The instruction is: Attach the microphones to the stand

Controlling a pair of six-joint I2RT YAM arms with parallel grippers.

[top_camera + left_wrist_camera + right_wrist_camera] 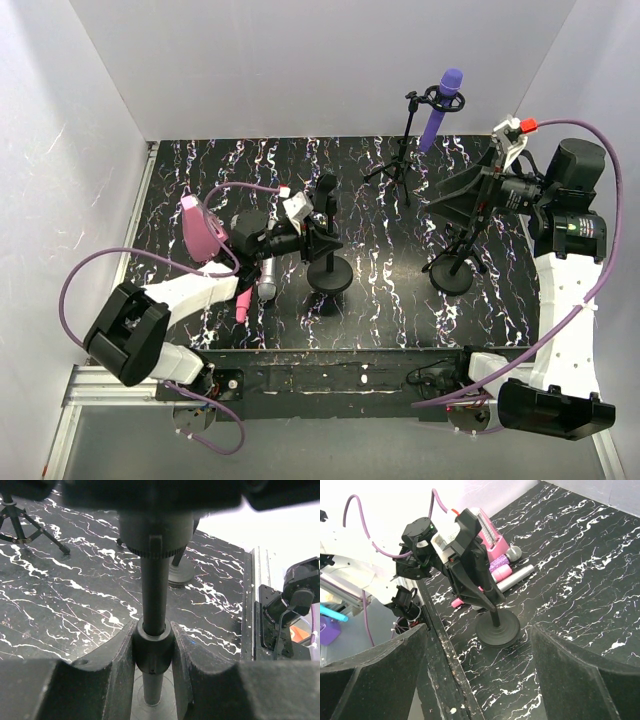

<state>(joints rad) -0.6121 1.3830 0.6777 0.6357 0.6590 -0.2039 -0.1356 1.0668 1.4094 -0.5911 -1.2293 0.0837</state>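
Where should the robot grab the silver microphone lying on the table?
Take the silver microphone by the middle of its smooth straight body, probably from above, tool fingers across it. It lies flat on the table, with the pink microphone close alongside.

- We see a black tabletop [392,312] veined white and purple like marble.
- At one o'clock, a plain purple microphone [441,105].
- At nine o'clock, a pink wedge [202,230] and a silver-grey microphone [267,284].

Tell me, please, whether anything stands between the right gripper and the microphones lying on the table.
Yes: the left gripper, its jaws shut on the round-base stand, sits directly in front of the lying microphones.
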